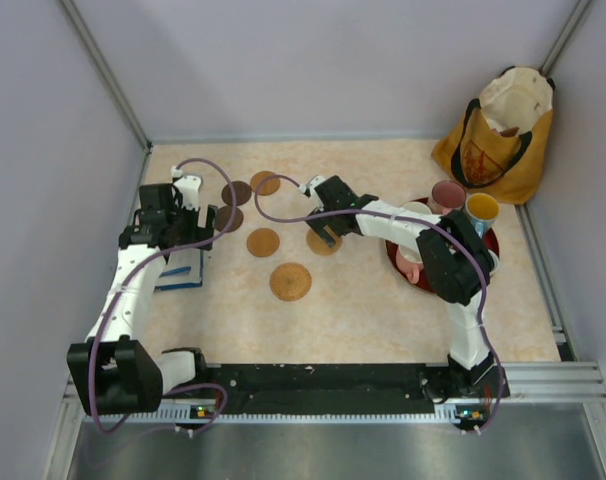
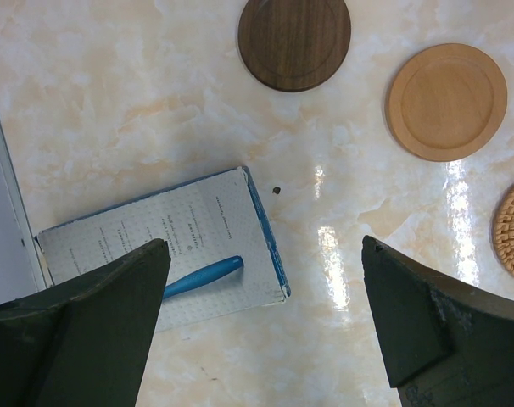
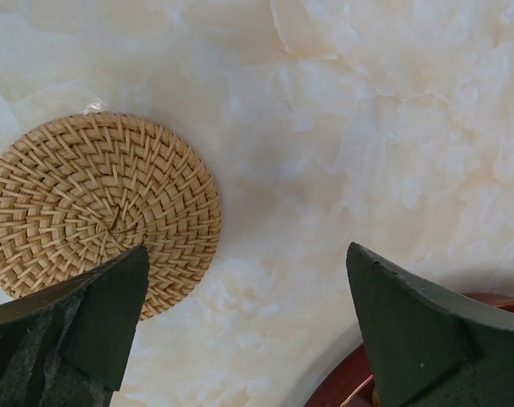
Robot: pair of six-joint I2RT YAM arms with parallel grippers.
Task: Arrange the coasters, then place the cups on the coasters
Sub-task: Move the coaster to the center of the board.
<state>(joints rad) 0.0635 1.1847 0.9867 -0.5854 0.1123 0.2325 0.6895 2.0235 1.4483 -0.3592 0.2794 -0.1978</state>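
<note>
Marbled beige tabletop (image 1: 363, 310), grey walls. Right gripper (image 3: 248, 250) spread wide, empty, low over woven coaster (image 3: 100, 208). Coaster off-centre, under one finger. Best: centre gap over rim, then pinch edge. Arm stretched forward, wrist pitched down. Left gripper (image 2: 265, 242) spread, empty, above notebook (image 2: 164, 250). Cups (image 1: 448, 192) to the right of right gripper, on red tray (image 1: 395, 255).

**No readable text in this one**

We can't make out a single word anywhere. The white, blue-edged booklet (image 2: 155, 237) has a few rows of tiny print across its cover in the left wrist view, but we only get grey smudges, no letters. The yellow-orange bag (image 1: 513, 160) in the top view has a reddish mark on its front, too blurry for us to tell if it's lettering.
</note>
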